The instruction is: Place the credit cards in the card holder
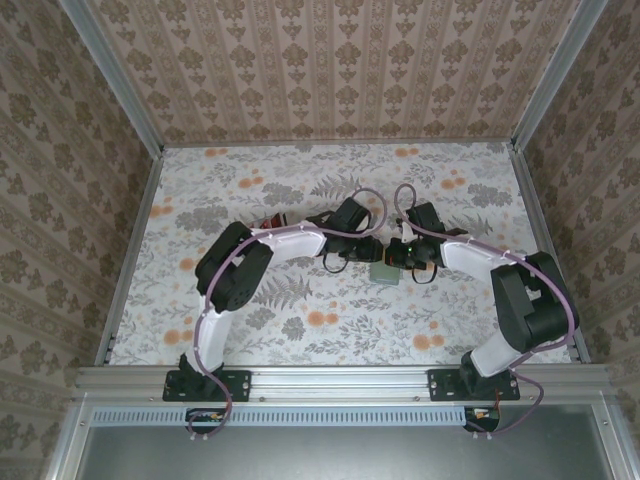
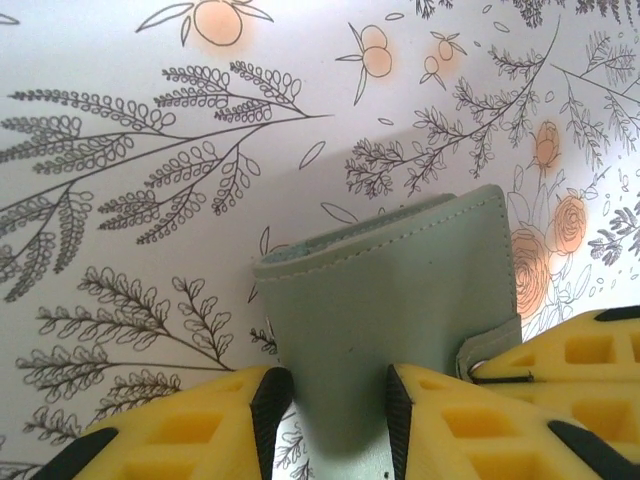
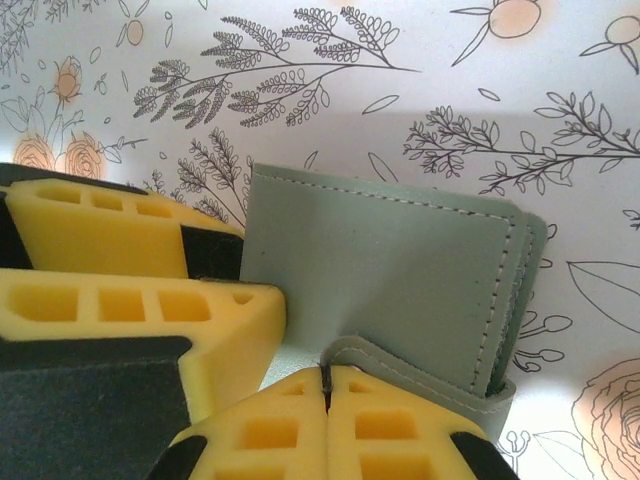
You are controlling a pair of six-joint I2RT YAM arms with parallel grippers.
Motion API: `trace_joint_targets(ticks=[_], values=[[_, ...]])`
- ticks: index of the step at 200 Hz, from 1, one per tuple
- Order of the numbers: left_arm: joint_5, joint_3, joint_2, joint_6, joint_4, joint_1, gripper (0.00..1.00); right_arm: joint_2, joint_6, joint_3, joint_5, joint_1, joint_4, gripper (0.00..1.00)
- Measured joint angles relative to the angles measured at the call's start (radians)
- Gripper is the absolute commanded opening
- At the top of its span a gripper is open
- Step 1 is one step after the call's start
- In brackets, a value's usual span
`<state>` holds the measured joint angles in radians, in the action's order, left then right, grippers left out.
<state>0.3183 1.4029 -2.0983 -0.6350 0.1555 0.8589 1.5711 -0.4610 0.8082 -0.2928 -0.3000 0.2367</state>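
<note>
The card holder (image 1: 385,272) is a grey-green folded case lying between the two arms at mid-table. In the left wrist view the card holder (image 2: 400,280) runs down between the pads of my left gripper (image 2: 330,385). The jaws are part open around it, with a thin sliver of table beside the left pad. My right gripper (image 3: 327,372) is shut on the stitched flap of the card holder (image 3: 390,260). The right gripper's fingers (image 2: 580,365) show pinching that flap at the case's right edge. The credit cards are out of view.
A flowered cloth (image 1: 300,320) covers the table, with metal rails (image 1: 128,250) along its sides and wallpapered walls behind. A small dark-red thing (image 1: 270,222) peeks out behind the left forearm; I cannot tell what it is. Both wrists crowd together at the centre.
</note>
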Motion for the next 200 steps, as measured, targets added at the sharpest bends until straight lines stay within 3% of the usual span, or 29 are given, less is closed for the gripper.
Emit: trace_joint_targets(ticks=[103,157,200], values=[[-0.069,-0.222,0.206,0.019,0.066,-0.079,0.35,0.075,-0.164,0.048,0.047,-0.235,-0.132,0.01],[-0.079,-0.303,0.298,0.013,0.001,-0.08,0.35,0.018,-0.164,0.005,0.023,-0.224,-0.13,0.01],[-0.08,-0.323,0.298,-0.001,-0.018,-0.076,0.35,-0.043,-0.163,-0.04,-0.075,-0.177,-0.194,0.01]])
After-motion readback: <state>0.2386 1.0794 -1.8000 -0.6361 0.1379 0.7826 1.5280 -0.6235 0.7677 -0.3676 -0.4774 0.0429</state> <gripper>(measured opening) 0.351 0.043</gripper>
